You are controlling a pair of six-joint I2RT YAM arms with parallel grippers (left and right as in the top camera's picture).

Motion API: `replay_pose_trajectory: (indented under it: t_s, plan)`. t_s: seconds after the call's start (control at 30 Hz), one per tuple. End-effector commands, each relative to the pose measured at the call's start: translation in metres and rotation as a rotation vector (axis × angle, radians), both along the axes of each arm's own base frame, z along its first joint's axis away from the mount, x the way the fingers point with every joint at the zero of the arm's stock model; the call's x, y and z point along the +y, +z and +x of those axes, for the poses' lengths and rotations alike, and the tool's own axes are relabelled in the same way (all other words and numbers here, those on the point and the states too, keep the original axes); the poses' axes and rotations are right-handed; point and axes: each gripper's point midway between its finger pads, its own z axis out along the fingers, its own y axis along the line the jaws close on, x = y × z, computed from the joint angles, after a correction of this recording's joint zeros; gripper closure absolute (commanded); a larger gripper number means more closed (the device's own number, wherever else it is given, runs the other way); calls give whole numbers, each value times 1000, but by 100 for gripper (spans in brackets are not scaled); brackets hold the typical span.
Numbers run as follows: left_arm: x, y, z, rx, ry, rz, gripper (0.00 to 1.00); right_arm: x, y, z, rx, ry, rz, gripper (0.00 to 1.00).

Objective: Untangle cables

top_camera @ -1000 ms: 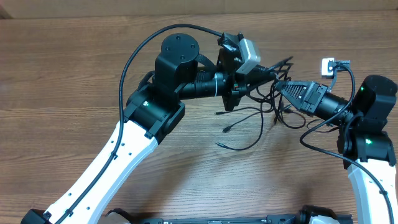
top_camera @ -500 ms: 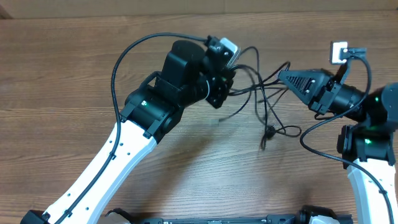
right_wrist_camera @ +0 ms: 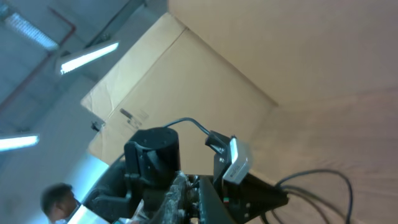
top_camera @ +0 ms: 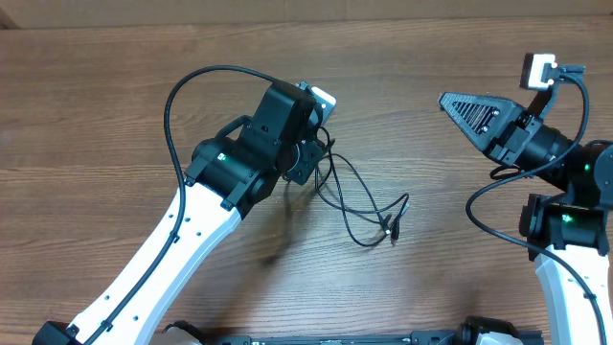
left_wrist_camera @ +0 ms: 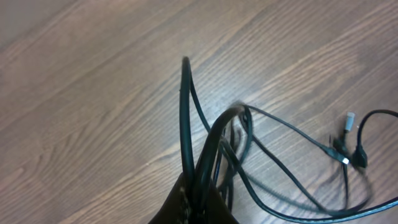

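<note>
Cables (left_wrist_camera: pixel 185 124) bunch in left gripper (left_wrist_camera: pixel 196 204) (jaws fully closed).

Cables (top_camera: pixel 391 227) on table (top_camera: pixel 96 96) between left arm (top_camera: pixel 192 230) and right arm (top_camera: pixel 565 230)

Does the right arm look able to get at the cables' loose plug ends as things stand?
Probably yes: the plug ends sit in the open, with nothing between them and the right gripper; the left gripper grips the cables farther off.
</note>
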Motion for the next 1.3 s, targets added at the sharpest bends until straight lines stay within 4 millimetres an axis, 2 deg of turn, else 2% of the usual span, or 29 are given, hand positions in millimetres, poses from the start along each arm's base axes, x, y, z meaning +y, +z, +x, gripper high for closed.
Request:
replay_pose_trajectory:
  t_s: [0.0, 0.03, 0.2, 0.33, 0.53, 0.67, 0.83, 1.07, 1.13, 1.2, 1.27]
  plan:
    - [0, 10, 11, -52, 37, -31, 96, -3, -10, 5, 114, -16, 24, 66]
    - [-10, 16, 13, -66, 7, -80, 96, -3, -20, 8, 152, -21, 15, 49]
    - [-46, 42, 16, -103, -93, -265, 96, -1, -54, 10, 256, -22, -29, 39]
    - [-68, 65, 17, -116, -122, -429, 96, 8, -69, 5, 276, 6, -71, 39]
    - [-100, 99, 4, -75, -209, -664, 96, 28, -87, 5, 308, 4, -122, 38]
    - [-114, 104, -7, -64, -247, -692, 96, 39, -96, 10, 306, -10, -154, 38]
    - [-131, 106, -24, -50, -304, -700, 96, 40, -122, 29, 378, -37, -175, 38]
    - [-136, 109, -30, -53, -335, -706, 96, 41, -154, 43, 454, -27, -196, 40]
    - [-136, 110, -27, -67, -330, -705, 96, 38, -161, 44, 492, -50, -205, 39]
    - [-137, 115, -27, -81, -337, -716, 96, 30, -177, 46, 548, -111, -242, 39]
    - [-144, 124, -37, -72, -411, -758, 96, 21, -193, 48, 593, -178, -288, 38]
